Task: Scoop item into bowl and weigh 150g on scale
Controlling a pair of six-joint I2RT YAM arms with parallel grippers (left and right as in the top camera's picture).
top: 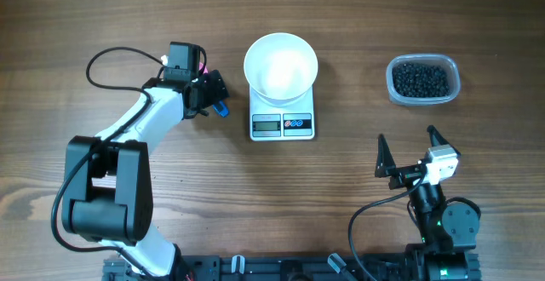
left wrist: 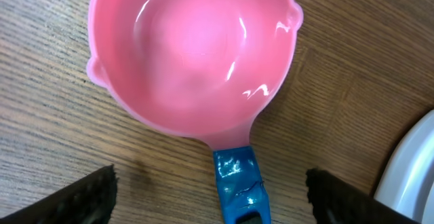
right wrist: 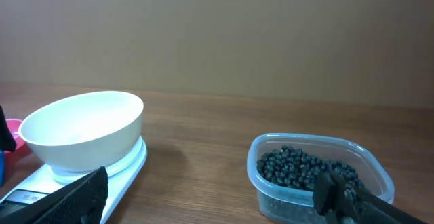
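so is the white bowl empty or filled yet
Empty. The bowl on the scale shows only bare white inside; the black beads lie in the clear tub.

Seemingly a robot lab bench rather than a kitchen: a left arm [top: 115, 174] and right arm [top: 443, 217] mounted at the lower edge of a wood-grain table [top: 341, 187], a cable [top: 111, 54] looping upper left, a plain beige wall [right wrist: 217, 34] behind. Props at the top: scale [top: 283, 125], bowl [top: 281, 64], tub [top: 423, 57] of beads [top: 421, 81].

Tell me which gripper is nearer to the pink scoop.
Left. The left gripper is directly over the pink scoop; the right gripper is far off, beyond the scale.
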